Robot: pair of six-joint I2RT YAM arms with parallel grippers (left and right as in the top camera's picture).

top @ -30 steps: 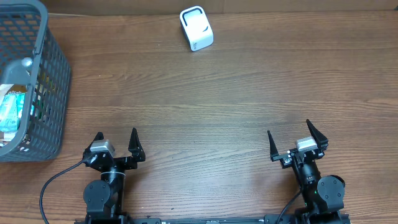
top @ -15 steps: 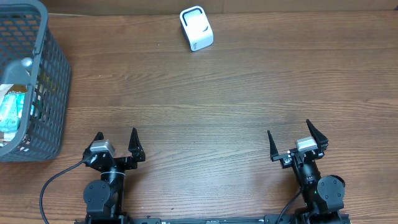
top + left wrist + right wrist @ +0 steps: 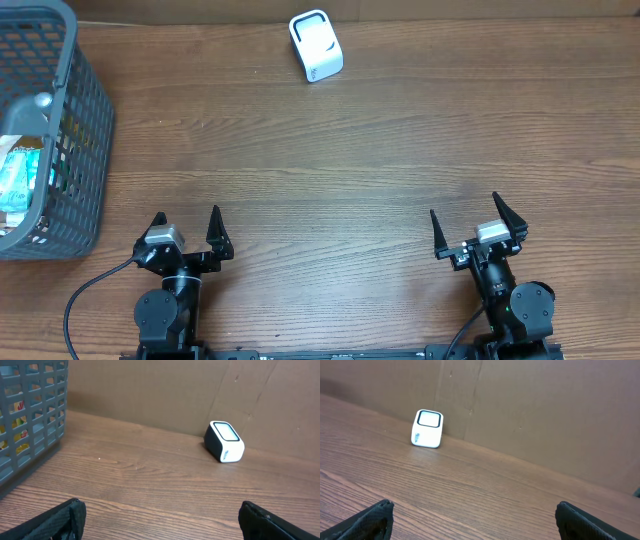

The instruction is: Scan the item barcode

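Along the bottom edge of the overhead frame, the left tool (image 3: 187, 214) and right tool (image 3: 464, 206) are held well above the worktop (image 3: 350, 160), each with its fingers spread wide apart and nothing between them. At the upper left, packaged items (image 3: 18, 180) lie inside the grey basket (image 3: 85, 110). At top centre stands the white barcode scanner (image 3: 316, 46), well apart from both tools.
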